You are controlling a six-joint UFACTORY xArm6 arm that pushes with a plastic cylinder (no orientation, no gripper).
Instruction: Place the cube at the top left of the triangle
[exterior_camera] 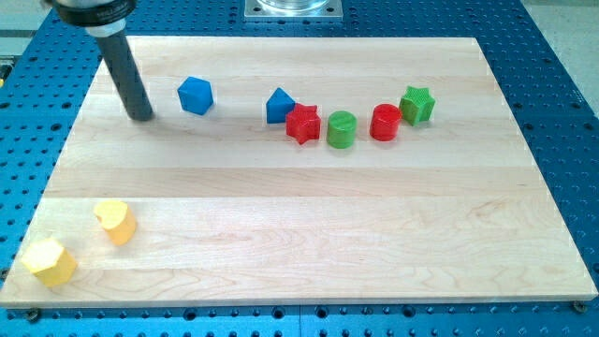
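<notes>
A blue cube [196,95] lies on the wooden board [299,215] near the view's top left. A blue triangle [278,105] lies to its right, touching a red star [303,124]. My tip [140,117] rests on the board just left of the blue cube, with a small gap between them. The dark rod rises from it toward the view's top left corner.
A green cylinder [342,129], a red cylinder [385,123] and a green star [417,105] continue the row to the right of the red star. A yellow heart [115,221] and a yellow hexagon-like block [49,261] lie at the bottom left.
</notes>
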